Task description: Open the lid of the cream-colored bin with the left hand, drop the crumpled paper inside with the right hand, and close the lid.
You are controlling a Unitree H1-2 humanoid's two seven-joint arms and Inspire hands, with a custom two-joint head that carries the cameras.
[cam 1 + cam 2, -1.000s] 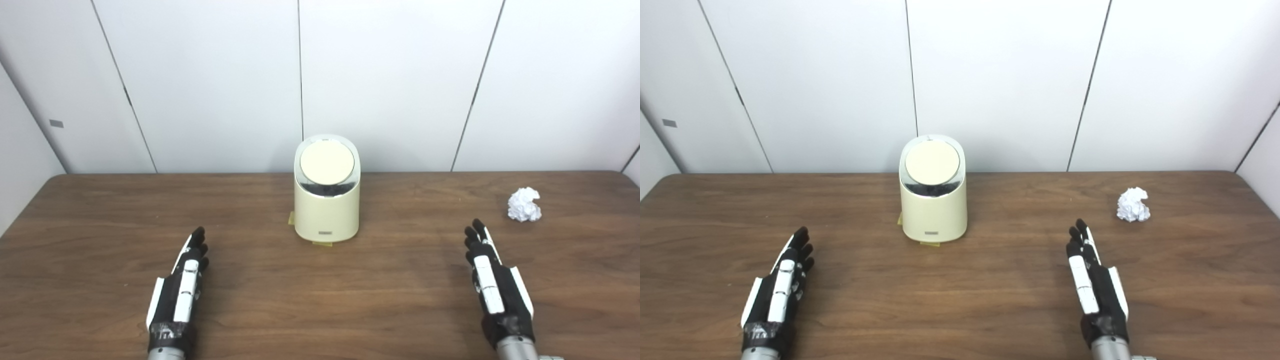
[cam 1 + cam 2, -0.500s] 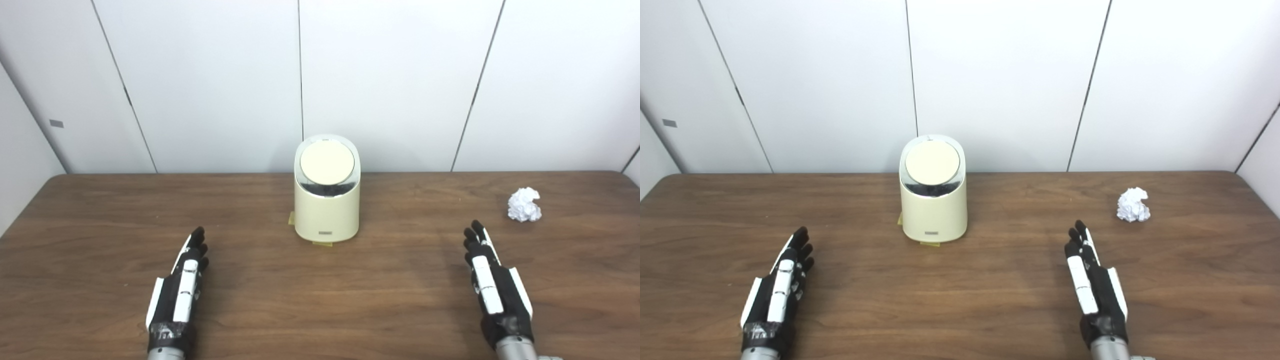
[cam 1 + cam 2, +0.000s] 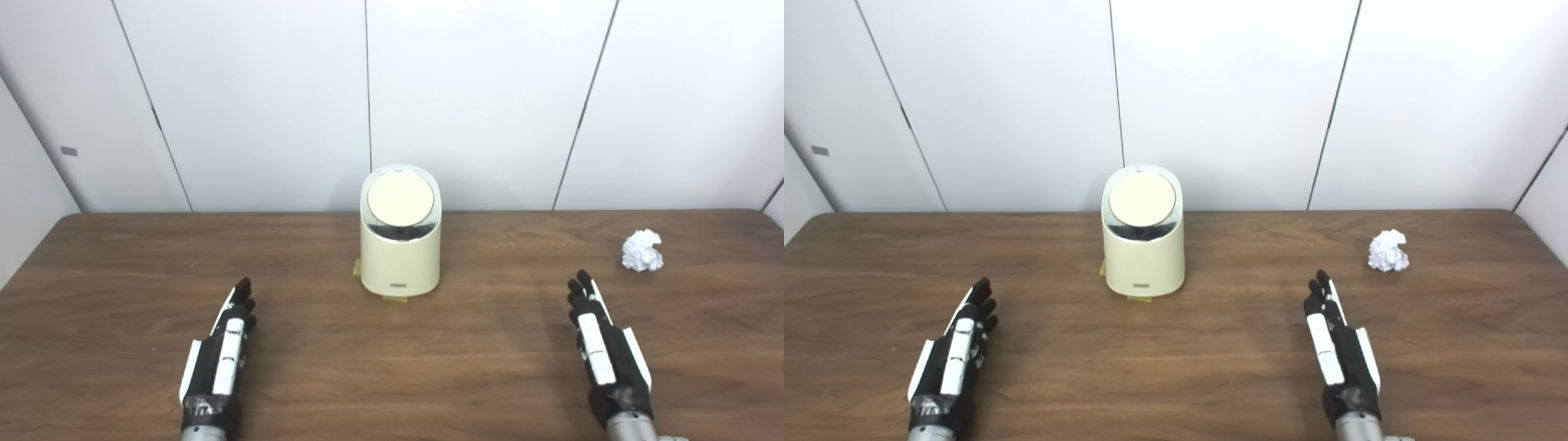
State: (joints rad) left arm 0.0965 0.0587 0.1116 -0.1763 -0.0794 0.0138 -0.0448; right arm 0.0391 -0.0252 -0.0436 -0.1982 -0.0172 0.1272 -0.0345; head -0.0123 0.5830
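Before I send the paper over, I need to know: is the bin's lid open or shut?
Shut. The round lid sits flush in the top of the cream-colored bin, with no opening showing.

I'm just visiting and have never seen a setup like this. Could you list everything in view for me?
bin: one, cream-colored, middle of the table toward the back, lid shut
crumpled paper: one, white, far right of the table
tape bits: yellow, at the bin's base
table: one, dark brown wood
wall: white panels behind
left hand: one, black and white, open, near left
right hand: one, black and white, open, near right
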